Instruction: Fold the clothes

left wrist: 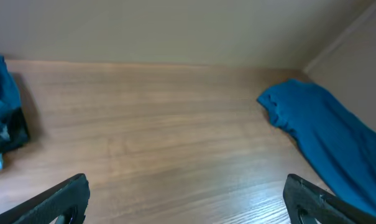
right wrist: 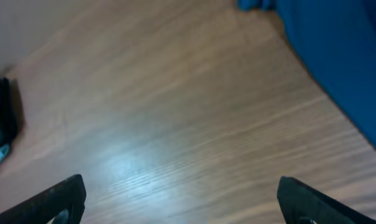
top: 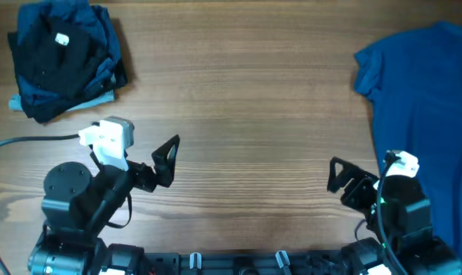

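A stack of folded clothes (top: pixel 63 61) lies at the table's far left corner, a black T-shirt with a small white mark (top: pixel 61 40) on top of dark blue ones. A bright blue T-shirt (top: pixel 425 99) lies unfolded along the right side, running off the table's edge. My left gripper (top: pixel 169 162) hovers open over bare wood near the front left, with nothing between its fingers (left wrist: pixel 69 196). My right gripper (top: pixel 334 177) is open too, empty, just left of the blue shirt (right wrist: pixel 343 56). The left wrist view shows the blue shirt (left wrist: pixel 324 130) at right and the stack (left wrist: pixel 4 118) at left.
The wooden table (top: pixel 246 92) stretches between the stack and the blue shirt. A black cable (top: pixel 32 140) runs in from the left edge to the left arm. A plain wall (left wrist: pixel 175 28) closes the table's far side.
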Robot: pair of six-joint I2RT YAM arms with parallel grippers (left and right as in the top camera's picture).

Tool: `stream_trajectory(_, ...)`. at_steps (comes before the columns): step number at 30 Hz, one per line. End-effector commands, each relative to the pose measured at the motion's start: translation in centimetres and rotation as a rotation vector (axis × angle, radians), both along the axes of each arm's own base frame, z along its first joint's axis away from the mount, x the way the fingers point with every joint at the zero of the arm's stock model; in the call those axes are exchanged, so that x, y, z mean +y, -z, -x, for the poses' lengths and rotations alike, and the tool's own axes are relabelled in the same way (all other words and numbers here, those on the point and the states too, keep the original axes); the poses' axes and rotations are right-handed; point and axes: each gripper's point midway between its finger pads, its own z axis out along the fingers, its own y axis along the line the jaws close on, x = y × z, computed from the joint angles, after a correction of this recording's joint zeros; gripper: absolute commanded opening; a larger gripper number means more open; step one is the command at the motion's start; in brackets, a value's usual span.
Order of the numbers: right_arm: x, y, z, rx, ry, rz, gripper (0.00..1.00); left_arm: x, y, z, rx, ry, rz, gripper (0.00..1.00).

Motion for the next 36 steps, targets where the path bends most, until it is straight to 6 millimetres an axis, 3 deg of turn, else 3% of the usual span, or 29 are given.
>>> stream_trajectory(1,-1.5,-2.1,-1.9,-0.132,0.107,0.020,1.00,0.0,1.2,-0.5,0.040,-0.011,-0.003,1.00)
stream_trajectory(3,-1.4,-3.2,-2.9,-0.181,0.119,0.009,1.00,-0.1,1.9,-1.0,0.071,-0.011,-0.008,1.00)
stream_trajectory(14,-1.5,-2.9,-2.8,-0.166,0.121,0.017,1.00,-0.4,5.0,-2.8,0.197,-0.012,-0.030,1.00)
stream_trajectory(20,-1.5,-2.9,-2.8,-0.166,0.121,0.017,1.00,-0.3,7.4,-2.4,0.304,-0.012,-0.049,1.00)
stream_trajectory(26,-1.7,-2.4,-2.6,-0.146,0.126,0.026,1.00,-0.4,8.3,-2.7,0.338,-0.012,-0.054,1.00)
stream_trajectory(31,-5.3,-2.9,-1.5,-0.189,0.289,0.009,1.00,-0.4,8.7,-2.9,0.356,-0.012,-0.058,1.00)
stream_trajectory(34,-6.9,-1.5,-0.9,-0.222,0.356,0.011,1.00,-0.4,8.7,-2.9,0.356,-0.012,-0.058,1.00)
stream_trajectory(36,-7.2,-0.9,-1.7,-0.300,0.334,0.048,1.00,-0.4,8.7,-2.9,0.355,-0.011,-0.058,1.00)
